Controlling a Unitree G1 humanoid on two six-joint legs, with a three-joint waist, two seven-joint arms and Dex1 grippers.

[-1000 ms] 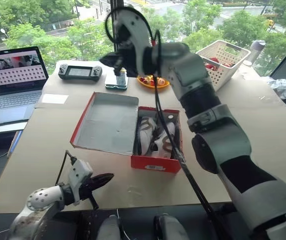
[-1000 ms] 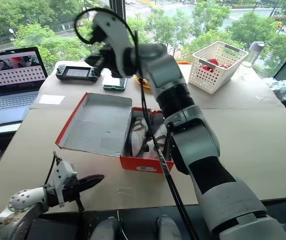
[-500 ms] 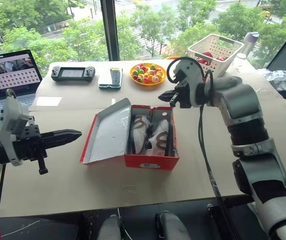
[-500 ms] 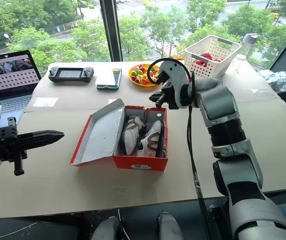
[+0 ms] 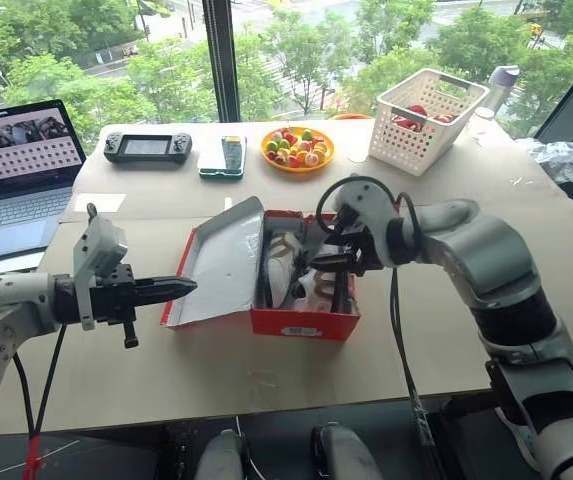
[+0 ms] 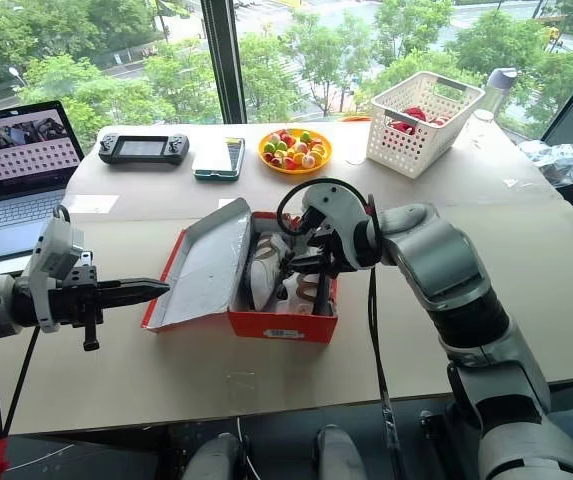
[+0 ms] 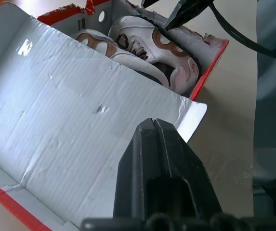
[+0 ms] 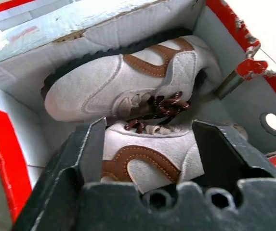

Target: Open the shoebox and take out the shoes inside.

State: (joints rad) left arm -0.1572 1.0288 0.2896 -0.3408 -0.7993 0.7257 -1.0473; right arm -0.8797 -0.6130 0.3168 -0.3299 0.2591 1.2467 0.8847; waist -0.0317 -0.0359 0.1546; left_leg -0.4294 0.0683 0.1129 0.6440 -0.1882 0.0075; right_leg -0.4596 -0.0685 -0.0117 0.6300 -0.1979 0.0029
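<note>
Red cardboard, the shoebox (image 5: pixel 301 322) sat mid-table (image 5: pixel 526 240) with its lid (image 5: pixel 221 265) already swung open toward our left, grey inside facing up. Both shoes (image 8: pixel 128 91) lay inside, pale with brown trim and dark laces, so we judged the opening done and the taking-out not yet begun. Our right end effector (image 8: pixel 147 139) hung over the nearer shoe with fingers (image 8: pixel 87 144) spread wide, straddling it without a grip that we could see. Our left end effector (image 5: pixel 171 288) pointed at the lid's edge, fingers pressed together, holding nothing. Beyond the box stood a fruit plate (image 5: pixel 297 148) and a white basket (image 5: pixel 428 120).
</note>
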